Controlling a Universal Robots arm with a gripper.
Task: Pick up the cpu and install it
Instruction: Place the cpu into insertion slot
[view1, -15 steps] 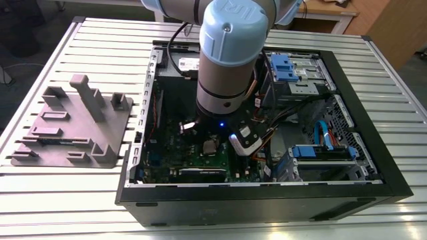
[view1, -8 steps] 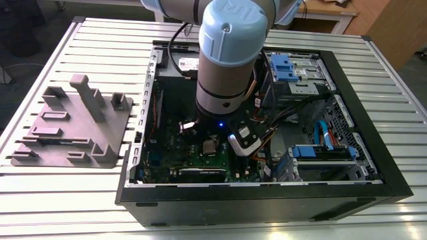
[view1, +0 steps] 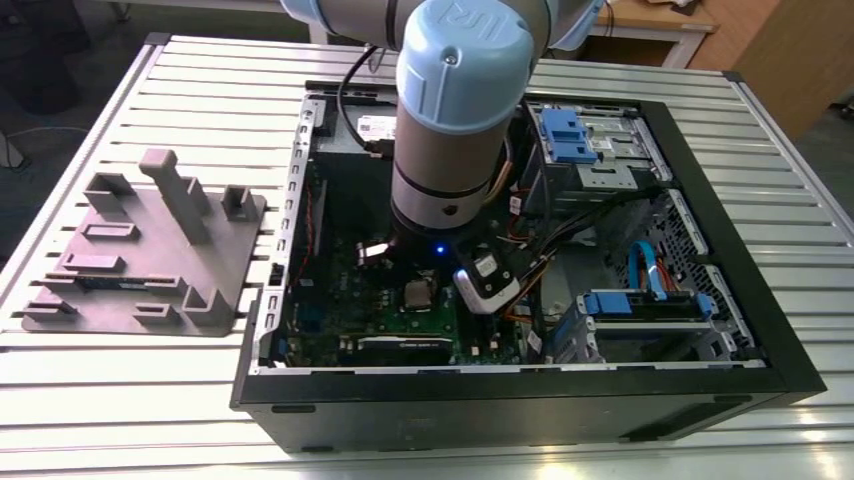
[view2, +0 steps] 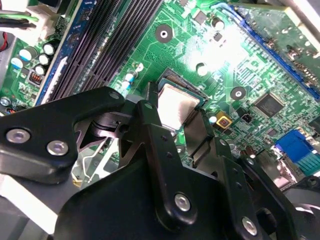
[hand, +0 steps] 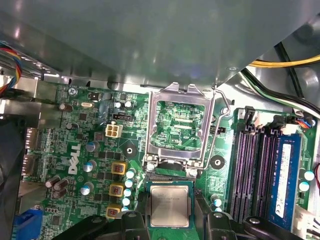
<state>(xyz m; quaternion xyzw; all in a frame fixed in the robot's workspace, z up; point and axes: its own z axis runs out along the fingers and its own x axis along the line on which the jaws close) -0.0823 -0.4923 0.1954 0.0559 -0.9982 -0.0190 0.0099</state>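
The cpu (hand: 170, 205) is a small silver-topped square with a thin green edge, lying flat at the socket (hand: 170, 178) on the green motherboard (hand: 80, 150). My gripper (hand: 170, 216) straddles it, with one black finger (hand: 136, 220) close against each of two opposite edges, shut on the chip. In the second wrist view the cpu (view2: 177, 104) shines between the same fingers (view2: 150, 125) of the gripper (view2: 175, 120). The socket's metal load plate (hand: 180, 125) is swung open just beyond the chip. In the exterior view my arm (view1: 454, 130) reaches down into the open computer case (view1: 507, 385).
Purple and blue memory slots (hand: 265, 170) run beside the socket. Yellow and black cables (hand: 280, 62) and a grey metal wall (hand: 150, 40) lie beyond the load plate. Drive bays with blue clips (view1: 581, 135) fill the case's right side. A grey plastic tray (view1: 147, 250) sits on the slatted table (view1: 120, 400).
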